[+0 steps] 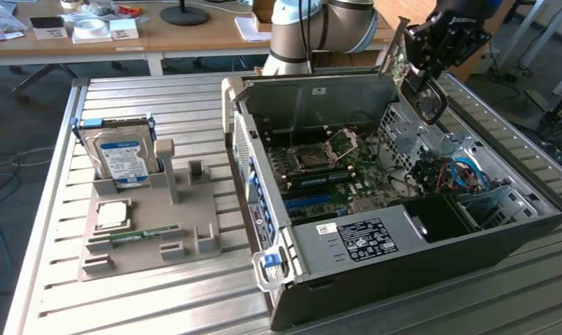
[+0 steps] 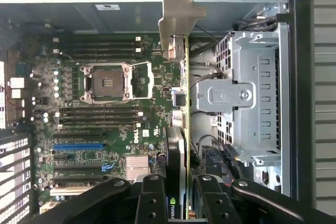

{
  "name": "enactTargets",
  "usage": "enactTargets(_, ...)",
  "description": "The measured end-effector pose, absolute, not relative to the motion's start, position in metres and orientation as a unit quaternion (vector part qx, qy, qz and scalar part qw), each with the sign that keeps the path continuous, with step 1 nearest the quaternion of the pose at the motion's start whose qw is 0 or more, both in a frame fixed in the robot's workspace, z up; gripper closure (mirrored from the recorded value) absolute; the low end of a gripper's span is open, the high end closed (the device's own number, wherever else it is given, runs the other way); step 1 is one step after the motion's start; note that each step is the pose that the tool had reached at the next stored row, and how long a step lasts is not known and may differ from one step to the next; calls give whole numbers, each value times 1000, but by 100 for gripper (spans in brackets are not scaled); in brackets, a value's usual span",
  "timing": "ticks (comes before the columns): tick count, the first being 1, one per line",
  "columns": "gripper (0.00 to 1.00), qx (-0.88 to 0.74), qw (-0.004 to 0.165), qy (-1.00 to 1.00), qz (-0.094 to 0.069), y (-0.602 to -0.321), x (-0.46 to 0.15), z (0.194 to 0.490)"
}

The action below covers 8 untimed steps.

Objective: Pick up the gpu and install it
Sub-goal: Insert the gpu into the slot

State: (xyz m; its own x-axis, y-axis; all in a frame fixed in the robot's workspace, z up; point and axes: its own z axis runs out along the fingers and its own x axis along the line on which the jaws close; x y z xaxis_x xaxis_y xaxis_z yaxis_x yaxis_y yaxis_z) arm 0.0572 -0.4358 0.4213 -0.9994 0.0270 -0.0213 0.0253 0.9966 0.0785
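gpu (image 2: 177,153) | edge-on, bracket end toward case (image 1: 402,269) rear | hand (image 2: 181,200) clamped on it

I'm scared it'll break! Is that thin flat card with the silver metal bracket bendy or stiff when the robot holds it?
Probably stiff: the thin flat card juts straight out of the black gripper without sagging. Likely fragile too, being so thin edge-on. Held by its upper edge, it could wobble.
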Motion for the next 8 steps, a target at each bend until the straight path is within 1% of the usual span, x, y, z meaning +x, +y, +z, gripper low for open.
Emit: enactTargets(8,73,-55,8,998,40,-436,57,421)
